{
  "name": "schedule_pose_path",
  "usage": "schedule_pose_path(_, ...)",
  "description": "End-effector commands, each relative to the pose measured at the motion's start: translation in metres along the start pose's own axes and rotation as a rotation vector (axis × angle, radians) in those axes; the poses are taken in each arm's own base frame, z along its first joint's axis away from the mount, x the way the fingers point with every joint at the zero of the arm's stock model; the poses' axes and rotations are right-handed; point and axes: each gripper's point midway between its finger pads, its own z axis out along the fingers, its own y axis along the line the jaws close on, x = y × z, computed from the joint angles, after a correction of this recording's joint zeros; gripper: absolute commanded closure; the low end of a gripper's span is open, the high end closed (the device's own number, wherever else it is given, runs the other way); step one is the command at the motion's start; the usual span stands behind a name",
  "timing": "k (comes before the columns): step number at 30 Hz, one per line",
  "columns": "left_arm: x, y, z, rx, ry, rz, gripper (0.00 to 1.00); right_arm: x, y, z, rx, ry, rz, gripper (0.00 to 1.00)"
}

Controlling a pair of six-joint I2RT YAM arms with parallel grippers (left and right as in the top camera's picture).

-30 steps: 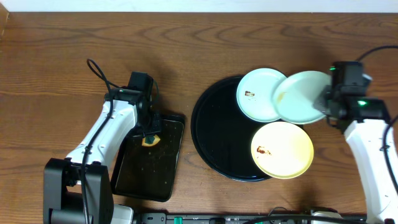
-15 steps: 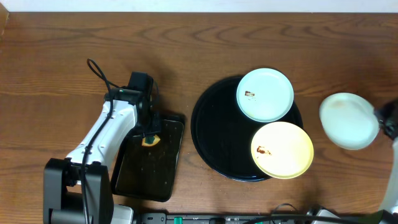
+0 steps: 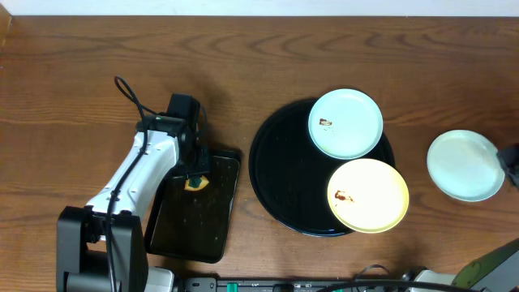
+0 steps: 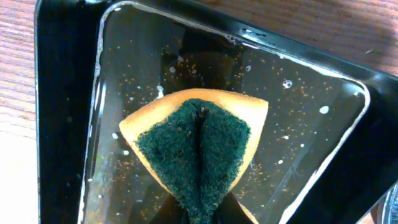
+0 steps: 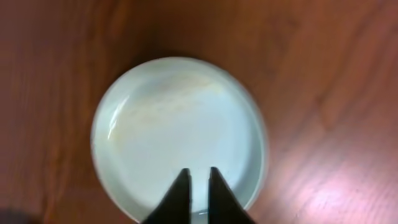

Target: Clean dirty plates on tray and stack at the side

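1. Since 1 s ago: one blue plate point(image 3: 465, 165) has left its spot overlapping the round tray point(image 3: 280, 170) and now lies flat on the desk point(image 3: 81, 65), w/ the right hand point(image 5: 199, 173) gone out to the side w/ it. The left arm hasn't shifted.
2. Right hand: narrowly parted, plate surface showing thru the gap. The plate sits directly beneath it, fingertips over the near rim. Looks like the let-go of a set-down.
3. Left hand point(image 3: 195, 177): clamped on a folded orange/green sponge point(image 4: 196, 143), held just above the wet rectangular tray point(image 4: 62, 93).
4. Still on the round tray, well away from the right hand toward the left one: second blue plate point(image 3: 345, 123) and yellow plate point(image 3: 368, 195), each w/ a brown smear.
5. Doing this step well, imo: open wider before lifting, then go straight up so a finger doesn't drag or tip the rim. Leave the plate flat and clear of the desk edge, since it's the base of the stack.
6. Hard to tell:
   - Right hand is almost cut off at the overhead's edge.
   - Wrist view is blurred, so can't say if a finger still touches the plate.
   - Faint tan streak on it: residue or glare, unclear.
   - Left fingers are mostly out of frame.
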Motion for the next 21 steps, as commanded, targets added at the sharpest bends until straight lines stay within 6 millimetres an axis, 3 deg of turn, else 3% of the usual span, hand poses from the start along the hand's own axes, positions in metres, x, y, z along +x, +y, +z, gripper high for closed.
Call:
schedule_pose_path(1, 0.002, 0.002, 0.001, -0.004, 0.009, 0.006, 0.93, 0.013, 0.037, -0.011, -0.087, 0.008, -0.112, 0.80)
schedule_pose_path(4, 0.002, 0.002, 0.001, -0.004, 0.010, 0.005, 0.92, 0.035, 0.064, -0.016, -0.130, 0.034, -0.199, 0.72)
schedule_pose_path(9, 0.002, 0.002, 0.001, -0.004, 0.008, 0.005, 0.92, 0.091, 0.112, -0.027, -0.248, 0.130, -0.405, 0.58)
schedule_pose_path(12, 0.000, 0.003, 0.001, -0.003, 0.002, 0.001, 0.92, 0.128, 0.136, -0.036, -0.315, 0.191, -0.522, 0.01)
schedule_pose_path(21, -0.010, 0.020, 0.001, 0.001, -0.020, -0.038, 0.92, 0.191, 0.157, -0.058, -0.436, 0.355, -0.640, 0.01)
